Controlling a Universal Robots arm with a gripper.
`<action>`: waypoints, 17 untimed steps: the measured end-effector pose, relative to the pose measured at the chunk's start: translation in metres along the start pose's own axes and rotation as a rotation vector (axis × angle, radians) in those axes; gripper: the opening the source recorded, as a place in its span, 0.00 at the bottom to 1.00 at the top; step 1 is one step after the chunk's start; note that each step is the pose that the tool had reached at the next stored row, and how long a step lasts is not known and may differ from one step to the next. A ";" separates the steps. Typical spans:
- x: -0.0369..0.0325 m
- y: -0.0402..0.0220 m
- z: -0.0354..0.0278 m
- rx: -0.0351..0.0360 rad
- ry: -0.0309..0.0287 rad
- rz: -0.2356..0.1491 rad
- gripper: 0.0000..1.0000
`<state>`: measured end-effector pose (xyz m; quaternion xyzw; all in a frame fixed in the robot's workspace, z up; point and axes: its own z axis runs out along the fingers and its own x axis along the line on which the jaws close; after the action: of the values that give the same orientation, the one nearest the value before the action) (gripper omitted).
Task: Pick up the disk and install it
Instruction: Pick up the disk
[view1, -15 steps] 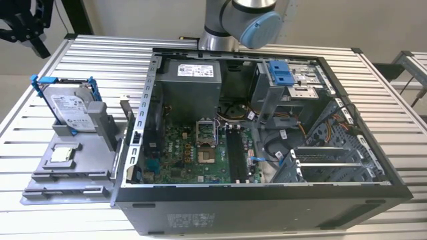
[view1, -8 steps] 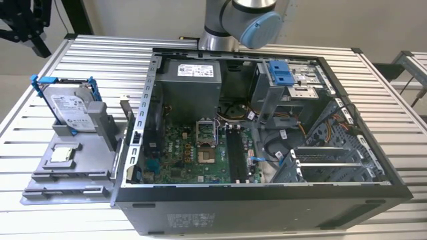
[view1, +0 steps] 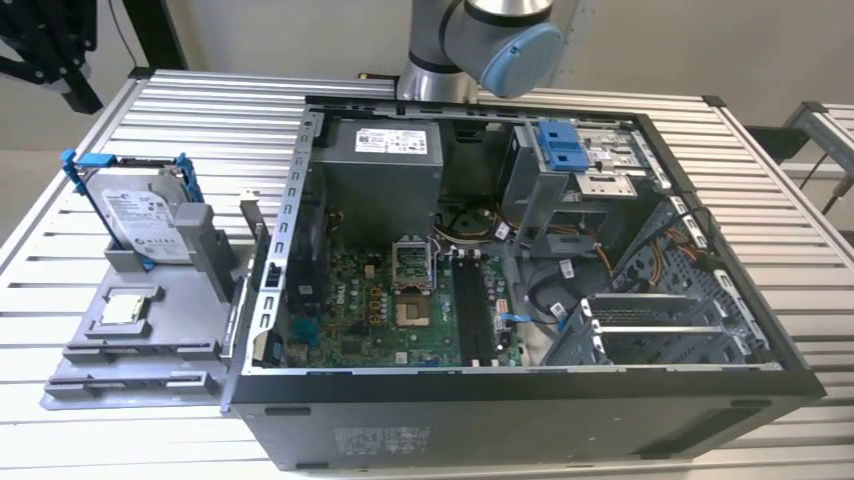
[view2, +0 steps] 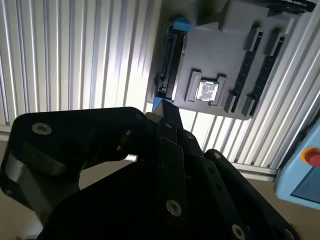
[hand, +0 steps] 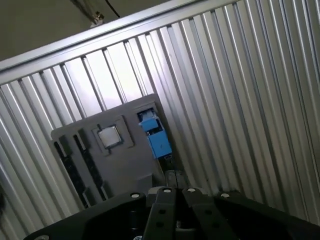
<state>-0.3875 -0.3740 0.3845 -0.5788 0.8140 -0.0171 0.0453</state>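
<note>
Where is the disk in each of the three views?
Exterior view: the disk stands in the grey tray, at the exterior view's left.
Second wrist view: disk edge-on, beside the silver chip.
First wrist view: disk edge-on, beside the silver chip.
Shared landmark: the silver chip.
</note>
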 end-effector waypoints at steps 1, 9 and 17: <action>0.0000 0.0000 0.0000 -0.0024 -0.0007 -0.015 0.00; 0.0000 0.0000 0.0001 -0.0367 0.0003 -0.118 0.00; 0.0001 0.0000 0.0012 -0.0719 0.0230 -0.199 0.00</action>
<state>-0.3874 -0.3740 0.3834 -0.6577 0.7532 0.0011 0.0133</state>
